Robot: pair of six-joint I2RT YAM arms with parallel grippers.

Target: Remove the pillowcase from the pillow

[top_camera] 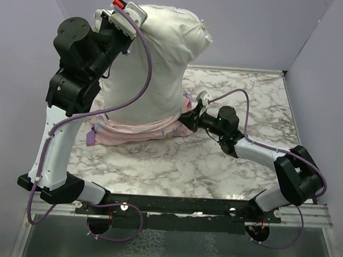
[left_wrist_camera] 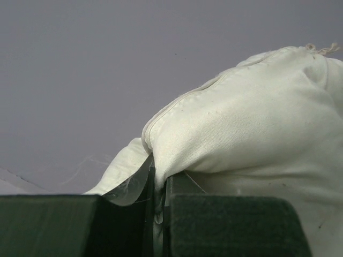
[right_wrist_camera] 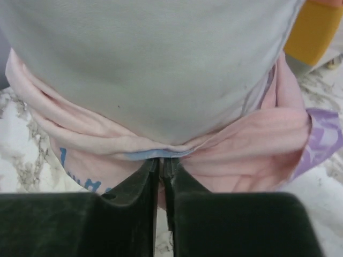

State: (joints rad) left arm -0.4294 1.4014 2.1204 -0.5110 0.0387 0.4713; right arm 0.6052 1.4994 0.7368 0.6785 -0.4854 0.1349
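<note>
Closest to me, low over the marble table, the right gripper is pinched tight on the pillowcase, jaws closed on a fold of the hem where a strip of blue edging shows. The pillowcase is nearly off. It sits bunched in a pale pink ring around the foot of the pillow, inside out, with a scrap of purple print poking out at the side. Above it the pillow stands on end, plump, off-white, a little wrinkled and speckled, bare for most of its height. Farthest and highest, the left gripper is clamped on the pillow's top seam corner, holding it up. This looks like the last stretch of the peel. The next move, I'd say, calls for the left gripper to lift the pillow clear while the right gripper pins the pillowcase down or drags it nearer, until the pillow slips free
</note>
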